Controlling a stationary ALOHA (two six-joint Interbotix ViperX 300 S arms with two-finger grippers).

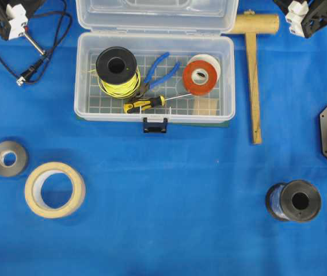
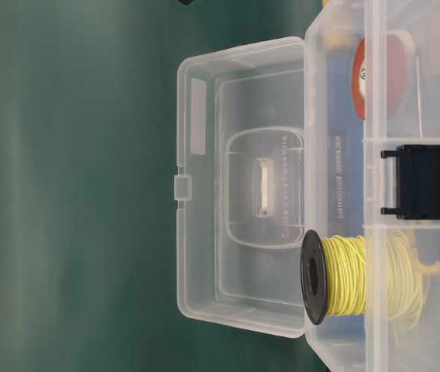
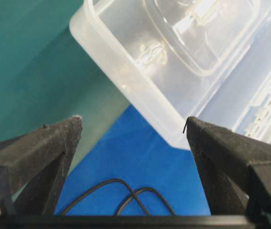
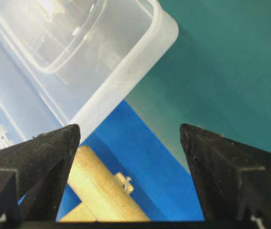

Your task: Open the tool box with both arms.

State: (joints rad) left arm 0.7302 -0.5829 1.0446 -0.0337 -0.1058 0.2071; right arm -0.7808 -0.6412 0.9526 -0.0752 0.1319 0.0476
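The clear tool box (image 1: 83, 75) stands open at the back middle of the blue table, its lid (image 1: 152, 14) swung back and upright. The dark blue latch (image 1: 155, 125) hangs at the front. Inside lie a yellow wire spool (image 1: 117, 70), blue pliers (image 1: 159, 68), a screwdriver (image 1: 145, 104) and an orange tape roll (image 1: 201, 75). My left gripper (image 3: 133, 125) is open and empty at the back left corner, with the lid (image 3: 140, 90) ahead of it. My right gripper (image 4: 130, 129) is open and empty at the back right, facing the lid corner (image 4: 126, 71).
A wooden mallet (image 1: 254, 69) lies right of the box and shows under my right gripper (image 4: 102, 191). A tan tape roll (image 1: 54, 189) and a grey roll (image 1: 8, 158) lie front left. A dark spool (image 1: 293, 200) sits front right. Black cables (image 1: 37, 34) lie back left.
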